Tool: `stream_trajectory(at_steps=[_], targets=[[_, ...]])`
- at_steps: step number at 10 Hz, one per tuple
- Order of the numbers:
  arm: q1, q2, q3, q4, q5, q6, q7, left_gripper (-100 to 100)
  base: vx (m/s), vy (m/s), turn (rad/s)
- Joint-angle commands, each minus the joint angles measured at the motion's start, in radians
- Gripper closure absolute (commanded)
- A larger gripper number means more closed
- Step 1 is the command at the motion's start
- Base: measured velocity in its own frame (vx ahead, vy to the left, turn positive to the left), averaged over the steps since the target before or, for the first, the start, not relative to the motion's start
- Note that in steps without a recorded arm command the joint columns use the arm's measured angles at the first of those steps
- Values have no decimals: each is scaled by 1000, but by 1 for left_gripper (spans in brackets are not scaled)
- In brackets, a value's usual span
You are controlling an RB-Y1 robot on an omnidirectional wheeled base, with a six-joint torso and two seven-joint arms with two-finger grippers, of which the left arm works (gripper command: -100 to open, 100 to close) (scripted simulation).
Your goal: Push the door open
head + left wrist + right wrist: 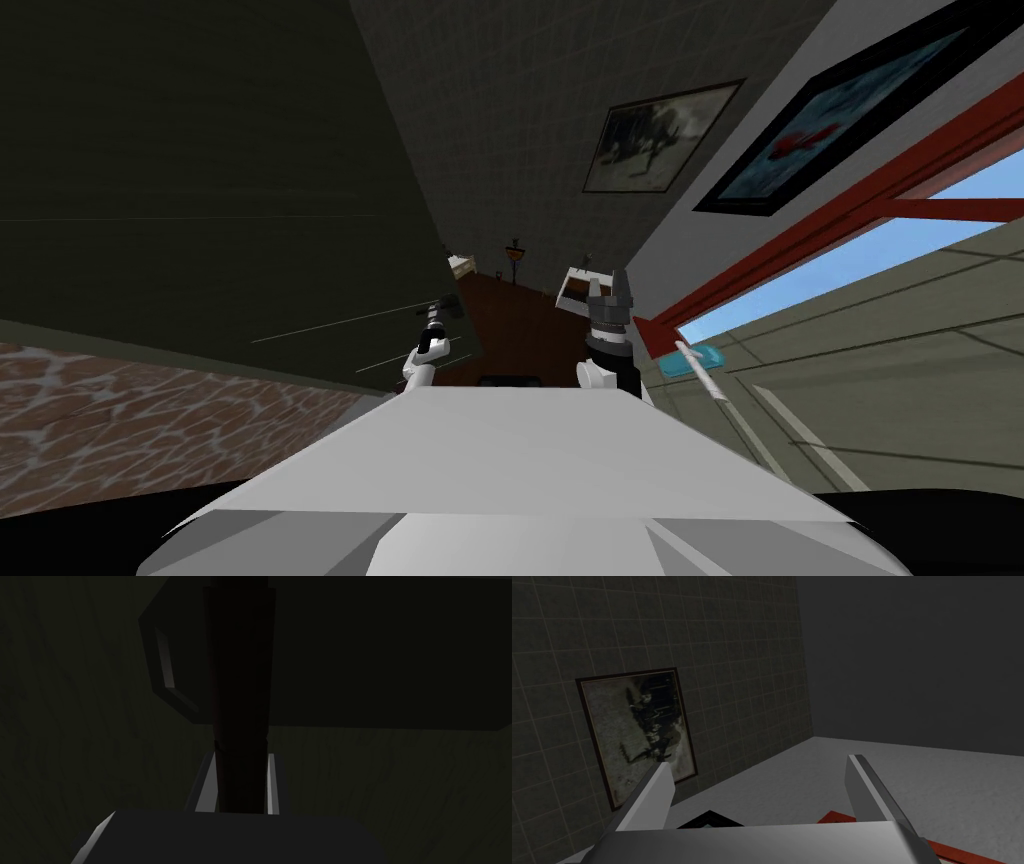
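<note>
Door (200, 180) handle (240, 666) inside left end effector (241, 758).

Head camera looks steeply down, rolled; left wrist camera sits hard against the same dark door (200, 150)

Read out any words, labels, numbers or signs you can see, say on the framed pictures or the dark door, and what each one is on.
No readable text anywhere.
Grey framed picture on the tiled wall: a murky image, no words.
Black-framed blue and red picture: no lettering.
Dark door and its dark bar handle, clamped by the left gripper: unmarked.
</note>
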Motion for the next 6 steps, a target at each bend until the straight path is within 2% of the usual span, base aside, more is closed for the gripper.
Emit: stream_trajectory(at_steps=[1, 3, 6], targets=[[3, 4, 15, -10, 1, 2, -4, 100, 177, -7, 30], [7, 8, 38, -15, 3, 2, -8, 100, 163, -53, 51], [14, 6, 79, -25, 8, 3, -15, 100, 218, -25, 58]])
